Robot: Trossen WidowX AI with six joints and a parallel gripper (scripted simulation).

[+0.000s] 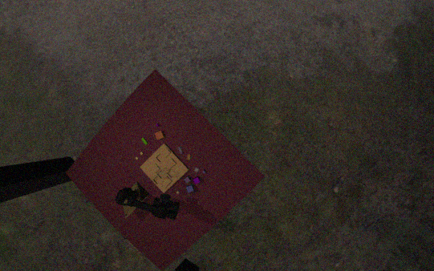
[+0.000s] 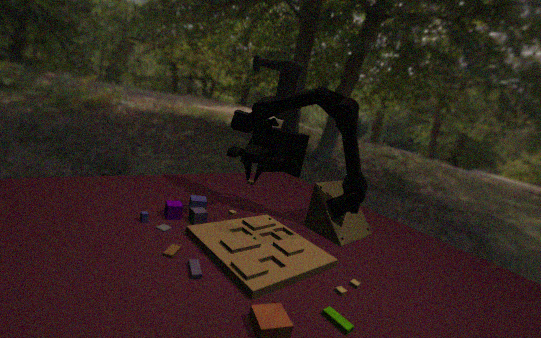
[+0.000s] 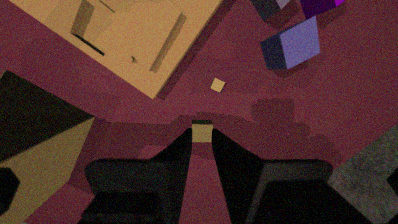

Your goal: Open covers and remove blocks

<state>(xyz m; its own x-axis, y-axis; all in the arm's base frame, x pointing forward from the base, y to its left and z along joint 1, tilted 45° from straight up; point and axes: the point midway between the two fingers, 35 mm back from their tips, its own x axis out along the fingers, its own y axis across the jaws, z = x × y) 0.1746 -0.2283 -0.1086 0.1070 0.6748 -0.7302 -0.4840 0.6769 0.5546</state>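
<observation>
Gripping: one small tan block (image 2: 251, 182) (image 3: 202, 133), between the fingers of my claw (image 2: 251, 179) (image 3: 201, 132), raised above the red bench (image 1: 108, 160) (image 2: 70, 290) (image 3: 290, 90); puzzle board (image 1: 164, 168) (image 2: 265, 254) (image 3: 145, 75), one, flat on the bench; beside it, apart: purple cube (image 1: 196, 180) (image 2: 173, 210) (image 3: 320, 7), orange block (image 1: 159, 135) (image 2: 272, 317), green bar (image 1: 143, 141) (image 2: 338, 319), small tan square (image 1: 177, 192) (image 2: 232, 212) (image 3: 218, 85)

Tabletop (image 1: 108, 160): dark red, turned like a diamond
Board (image 1: 149, 166): tan, near the middle, thin dark lines on top
Orange block (image 1: 159, 135): just past the board's top corner
Green piece (image 1: 144, 141): long and thin, up and left of the board
Purple block (image 1: 196, 180): right of the board, near a blue block (image 1: 189, 188)
Arm (image 1: 142, 205): black, below the board
</observation>
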